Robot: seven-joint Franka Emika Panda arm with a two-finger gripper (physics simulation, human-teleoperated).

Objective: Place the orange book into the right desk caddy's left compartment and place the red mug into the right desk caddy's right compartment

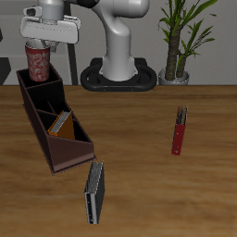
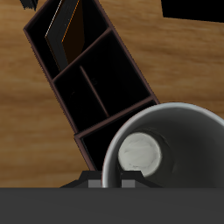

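Observation:
My gripper is shut on the red mug, which hangs upright just over the tall far end of the right desk caddy. The wrist view looks down into the mug's white inside; the mug covers most of the right compartment below it. The orange book stands leaning in the left compartment at the caddy's sloped end, and it also shows in the wrist view as the orange book. The middle sections show only black inside.
A grey-black book lies near the table's front edge, just beyond the caddy's sloped end. A slim red book lies apart from the caddy. The robot base and a potted plant stand at the back.

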